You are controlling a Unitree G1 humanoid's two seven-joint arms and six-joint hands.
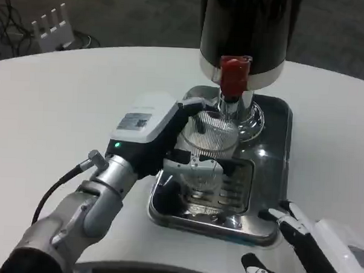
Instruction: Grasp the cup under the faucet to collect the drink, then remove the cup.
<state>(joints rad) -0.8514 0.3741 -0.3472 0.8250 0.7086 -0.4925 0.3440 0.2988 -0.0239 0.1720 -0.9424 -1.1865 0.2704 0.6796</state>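
The round white bench (81, 90) is carrying a shiny rectangular steel drip tray (276, 171), lying directly on it.

Your left hand (161, 132) reaches forward, arm stretched from the near left, fingers wrapped around the cup (208, 153). Your right hand (304, 238) waits at the near right, fingers spread apart.
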